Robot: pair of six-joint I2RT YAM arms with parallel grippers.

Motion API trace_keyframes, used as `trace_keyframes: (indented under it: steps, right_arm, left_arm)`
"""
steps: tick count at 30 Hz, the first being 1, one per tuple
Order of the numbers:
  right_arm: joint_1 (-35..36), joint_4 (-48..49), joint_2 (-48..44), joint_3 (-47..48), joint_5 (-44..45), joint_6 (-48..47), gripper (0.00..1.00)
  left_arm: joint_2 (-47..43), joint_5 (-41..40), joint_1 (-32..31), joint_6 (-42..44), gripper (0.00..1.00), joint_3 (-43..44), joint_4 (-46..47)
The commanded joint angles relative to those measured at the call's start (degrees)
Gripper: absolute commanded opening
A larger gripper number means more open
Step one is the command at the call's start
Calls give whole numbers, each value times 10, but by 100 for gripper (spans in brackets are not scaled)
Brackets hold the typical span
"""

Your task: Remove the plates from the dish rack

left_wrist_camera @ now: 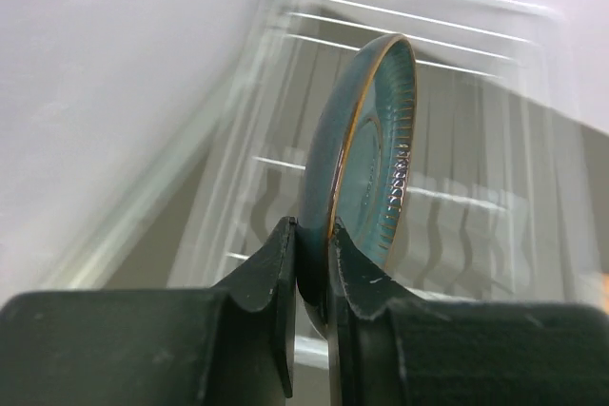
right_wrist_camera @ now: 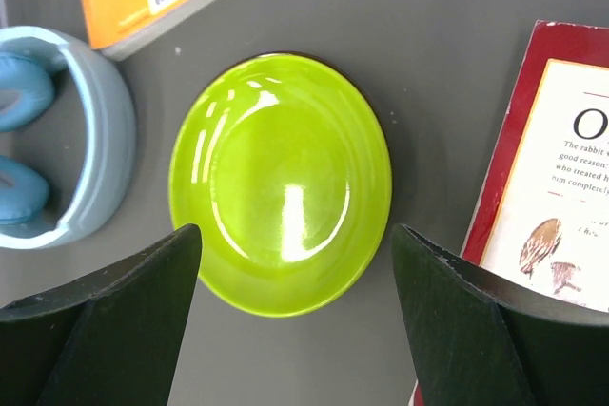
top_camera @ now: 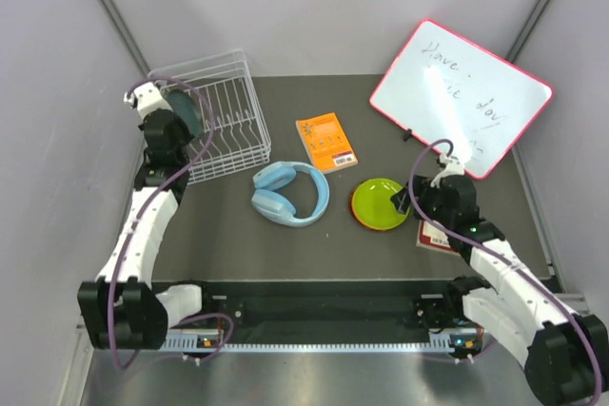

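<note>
Two grippers show. Nearer, the right gripper [right_wrist_camera: 290, 249] stands wide open just above the yellow-green plate [right_wrist_camera: 281, 183], which lies flat on the table [top_camera: 285, 254] between the headphones [right_wrist_camera: 95, 140] and a red book [right_wrist_camera: 519, 121]. Farther, the left gripper [left_wrist_camera: 309, 240] pinches the rim of the teal plate [left_wrist_camera: 366, 149], upright at the dish rack [top_camera: 228, 140], on its left side
</note>
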Motion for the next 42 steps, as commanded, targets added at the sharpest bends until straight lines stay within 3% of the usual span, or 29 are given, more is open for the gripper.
trace_keyframes:
  steps: [1,5,8,12,17,21,29,38,41,42]
  right_arm:
    - [-6,-24,-64,10,-17,25,80]
    - [-6,20,-99,-2,-66,56,80]
    - [-1,60,-100,-12,-126,83,80]
    - [13,111,-88,-14,-141,106,80]
    - [33,131,-78,-16,-139,114,80]
    - [61,142,-51,-6,-137,106,80]
    - [137,181,31,20,-103,97,79]
    - [147,219,55,20,-105,98,79]
    - [147,266,69,9,-129,101,73]
    - [147,280,71,6,-137,105,65]
  left_arm:
    - [-72,220,-15,-125,0,5,-32]
    - [-96,415,-31,-202,0,-50,24]
    - [-100,443,-74,-257,0,-92,73]
    - [-93,426,-179,-287,0,-128,102]
    - [-66,429,-262,-340,0,-188,197]
    - [-27,428,-307,-348,0,-183,229]
    - [37,429,-365,-351,0,-151,268]
    - [47,426,-391,-350,0,-162,291]
    - [43,427,-402,-355,0,-171,300]
    - [42,426,-405,-357,0,-176,303]
